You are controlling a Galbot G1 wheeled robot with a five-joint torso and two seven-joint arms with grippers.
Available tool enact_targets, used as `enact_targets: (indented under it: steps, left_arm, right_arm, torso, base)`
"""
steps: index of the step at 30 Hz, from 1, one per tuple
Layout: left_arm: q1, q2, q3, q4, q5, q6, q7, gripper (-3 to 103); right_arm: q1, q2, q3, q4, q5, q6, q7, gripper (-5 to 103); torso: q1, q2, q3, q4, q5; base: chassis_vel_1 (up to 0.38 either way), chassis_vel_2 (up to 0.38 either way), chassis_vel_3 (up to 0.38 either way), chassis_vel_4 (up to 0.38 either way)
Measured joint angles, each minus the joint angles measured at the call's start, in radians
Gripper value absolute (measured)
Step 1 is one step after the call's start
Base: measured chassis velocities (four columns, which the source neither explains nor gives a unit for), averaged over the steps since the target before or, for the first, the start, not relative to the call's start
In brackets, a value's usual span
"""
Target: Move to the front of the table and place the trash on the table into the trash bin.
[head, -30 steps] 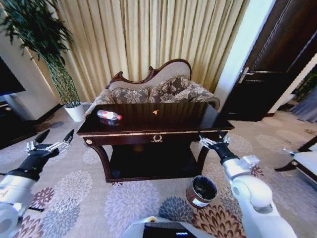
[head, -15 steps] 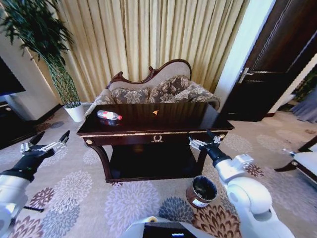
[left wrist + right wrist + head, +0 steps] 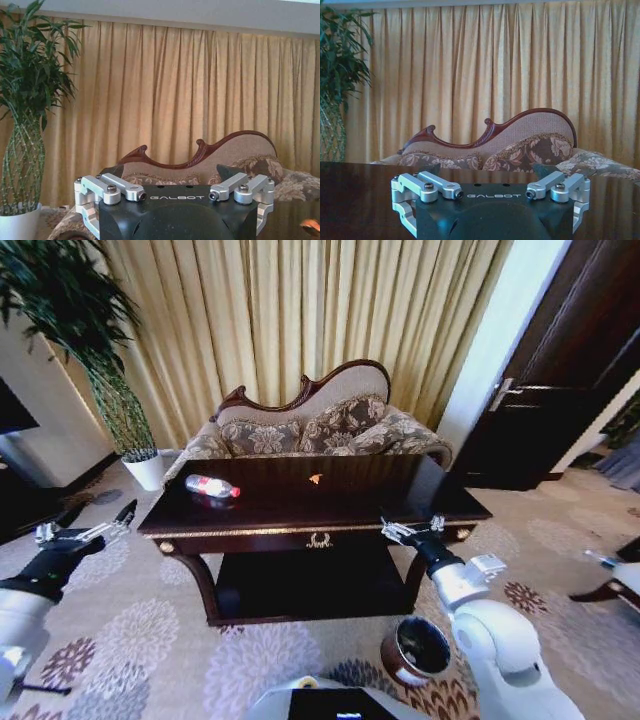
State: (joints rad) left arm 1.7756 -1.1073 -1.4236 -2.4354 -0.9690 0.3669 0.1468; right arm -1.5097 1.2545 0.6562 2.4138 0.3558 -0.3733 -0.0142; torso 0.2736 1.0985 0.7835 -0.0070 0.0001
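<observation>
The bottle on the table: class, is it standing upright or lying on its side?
Lying on its side. The bottle rests lengthwise on the table, its red label facing up, near the table's left end.

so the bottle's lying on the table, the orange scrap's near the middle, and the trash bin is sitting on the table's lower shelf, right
Not quite. The bottle does lie on the table and the orange scrap sits near its middle, but the head view shows the trash bin standing on the carpet, in front of the table's right end.

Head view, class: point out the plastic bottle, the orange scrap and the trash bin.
plastic bottle [image 3: 212,486], head view, its middle
orange scrap [image 3: 316,479], head view, its centre
trash bin [image 3: 398,668], head view, its outer wall
</observation>
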Motion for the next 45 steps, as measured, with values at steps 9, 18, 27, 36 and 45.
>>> enact_targets:
  steps: [9,18,27,36,45]
  left_arm:
    - [0.003,-0.01,0.001,0.002,0.004,-0.018,0.013,100]
    - [0.003,-0.013,0.005,0.002,0.01,-0.02,0.02,100]
    - [0.004,-0.029,-0.003,-0.004,0.015,-0.016,0.019,100]
    - [0.005,-0.075,-0.005,-0.013,0.032,-0.013,0.018,100]
    - [0.001,-0.089,0.002,-0.021,0.052,-0.006,0.016,100]
  right_arm:
    - [0.005,0.001,-0.03,-0.008,-0.017,0.009,0.037,100]
    - [0.026,-0.036,-0.089,-0.027,-0.001,0.024,0.056,100]
    - [0.195,-0.155,-0.161,-0.158,0.118,-0.055,0.089,100]
    - [0.473,-0.273,-0.343,-0.253,0.379,-0.273,0.341,100]
    - [0.711,-0.342,-0.475,-0.302,0.601,-0.367,0.479,100]
  torso:
    - [0.0,0.0,0.0,0.0002,-0.0001]
    - [-0.001,0.0,0.0,-0.0001,0.0]
    - [-0.001,0.0,0.0,0.0001,0.0001]
    - [-0.001,0.0,0.0,0.0002,-0.0001]
    - [0.0,0.0,0.0,0.0,-0.0001]
  base:
    - [-0.143,0.144,0.141,-0.149]
    - [-0.005,0.007,0.006,-0.008]
    - [0.0,0.0,0.0,0.0]
    - [0.0,0.0,0.0,0.0]
    - [0.0,0.0,0.0,0.0]
